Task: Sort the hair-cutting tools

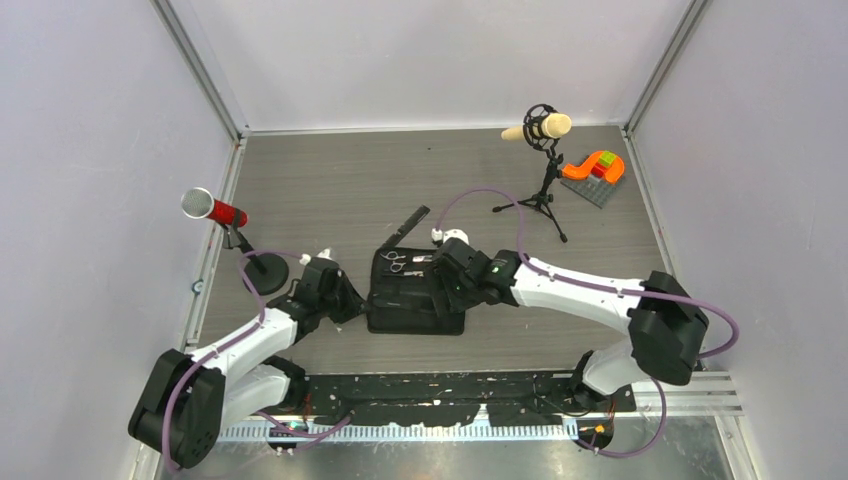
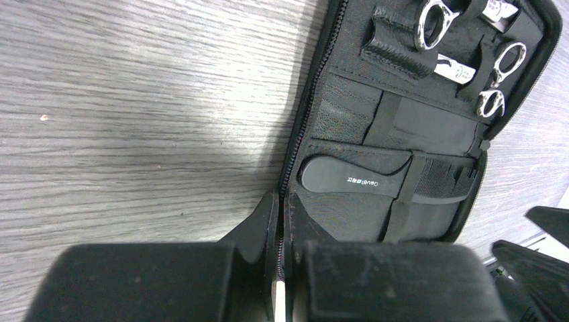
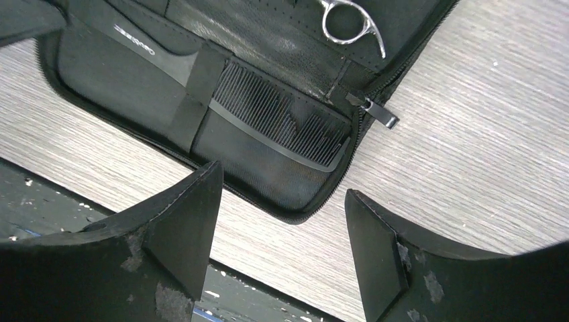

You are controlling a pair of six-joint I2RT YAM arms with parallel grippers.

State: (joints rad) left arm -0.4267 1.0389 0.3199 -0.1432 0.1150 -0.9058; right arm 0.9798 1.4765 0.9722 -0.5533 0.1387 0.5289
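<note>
**Top view.** The case (image 1: 415, 318) lies open at the middle of the tabletop, nearer the near edge than the far edge. A pair of scissors (image 1: 393, 262) sits in its far half. A loose comb (image 1: 409, 221) lies on the bare table just beside the case's far left corner, pointing toward the far edge. The left gripper (image 1: 350, 300) is at the case's left edge. The right gripper (image 1: 447, 278) is over the right half of the case. A red microphone (image 1: 212, 208) stands near the left edge and a beige microphone (image 1: 540, 127) near the far right corner, beside orange and green toy blocks (image 1: 595, 168).

**Left wrist view.** The left gripper (image 2: 282, 218) has its fingers together, clamped on the zipped edge of the case (image 2: 349, 127). A stowed comb (image 2: 355, 180) lies under one strap in the lower half. The scissors (image 2: 433, 23) and a second scissors (image 2: 500, 77) sit in the upper half, rings showing.

**Right wrist view.** The right gripper (image 3: 282, 184) has its fingers (image 3: 184, 221) wide apart, holding nothing, just above a corner of the case (image 3: 282, 184). The stowed comb (image 3: 275, 117) is beyond the fingertips, under the strap. A scissors ring (image 3: 345, 23) and the zip pull (image 3: 376, 112) lie beyond.
</note>
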